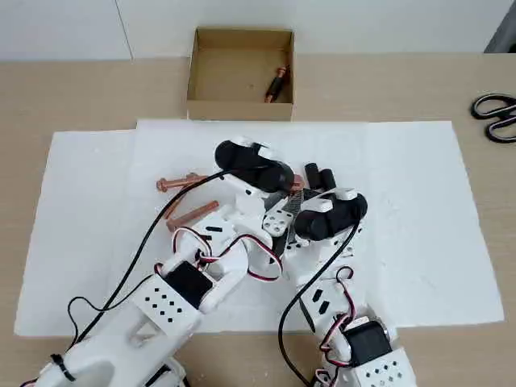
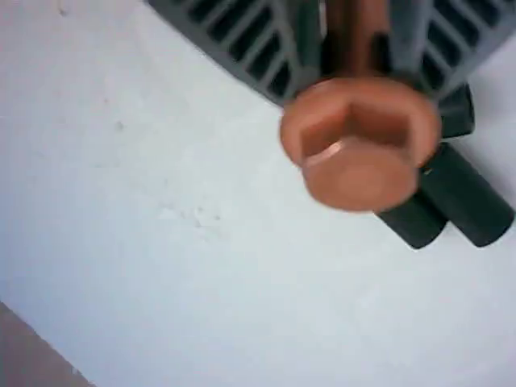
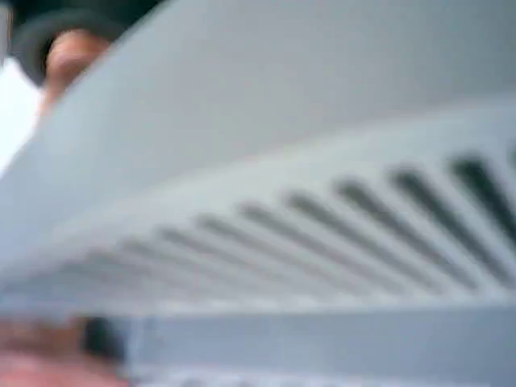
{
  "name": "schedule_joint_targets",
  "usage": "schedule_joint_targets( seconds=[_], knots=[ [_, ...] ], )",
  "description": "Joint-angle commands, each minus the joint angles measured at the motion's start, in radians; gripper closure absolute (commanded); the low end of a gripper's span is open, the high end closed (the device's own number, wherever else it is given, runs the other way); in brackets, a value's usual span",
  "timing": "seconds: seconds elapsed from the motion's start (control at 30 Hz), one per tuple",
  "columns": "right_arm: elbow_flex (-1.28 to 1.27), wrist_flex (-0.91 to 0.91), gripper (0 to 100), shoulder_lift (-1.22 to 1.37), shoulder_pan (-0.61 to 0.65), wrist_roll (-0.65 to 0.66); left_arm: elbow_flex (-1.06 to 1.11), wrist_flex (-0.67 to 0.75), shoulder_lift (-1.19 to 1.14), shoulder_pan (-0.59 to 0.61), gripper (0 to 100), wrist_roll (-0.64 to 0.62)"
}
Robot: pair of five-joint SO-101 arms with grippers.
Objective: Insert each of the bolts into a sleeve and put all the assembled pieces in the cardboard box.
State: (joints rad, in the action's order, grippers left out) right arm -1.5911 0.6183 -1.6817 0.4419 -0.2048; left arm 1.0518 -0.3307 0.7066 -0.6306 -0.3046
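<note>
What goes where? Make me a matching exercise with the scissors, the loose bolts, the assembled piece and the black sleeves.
1 scissors
2 loose bolts
3 assembled piece
4 black sleeves

A inside the cardboard box
B white sheet, left of centre
C bare table, right edge
D white sheet, right of centre

Pairs: 1-C, 2-B, 3-A, 4-D

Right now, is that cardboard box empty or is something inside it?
Not empty. One assembled piece, a copper bolt in a dark sleeve, lies inside the cardboard box, close to a side wall.
</note>
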Motion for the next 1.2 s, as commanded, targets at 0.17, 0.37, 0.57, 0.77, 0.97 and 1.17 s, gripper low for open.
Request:
schedule_joint_targets(
  seconds=[0.17, 0.37, 0.57, 0.77, 0.97, 1.17],
  knots=[
    [0.02, -0.022, 99.6, -0.019, -0.002, -0.006, -0.002, -0.025, 0.009, 0.005, 99, 0.011],
    [0.02, -0.022, 99.6, -0.019, -0.002, -0.006, -0.002, -0.025, 0.008, 0.005, 99, 0.011],
    [0.02, -0.022, 99.6, -0.019, -0.002, -0.006, -0.002, -0.06, 0.006, 0.005, 99, 0.011],
    [0.021, -0.022, 99.6, -0.019, -0.002, -0.006, -0.008, -0.101, 0.006, 0.005, 99, 0.011],
    [0.023, -0.022, 99.6, -0.019, 0.001, -0.005, -0.005, -0.103, 0.006, 0.005, 99, 0.011],
    [0.058, -0.018, 99.6, -0.019, 0.002, -0.002, -0.021, -0.161, 0.006, 0.005, 99, 0.011]
  ],
)
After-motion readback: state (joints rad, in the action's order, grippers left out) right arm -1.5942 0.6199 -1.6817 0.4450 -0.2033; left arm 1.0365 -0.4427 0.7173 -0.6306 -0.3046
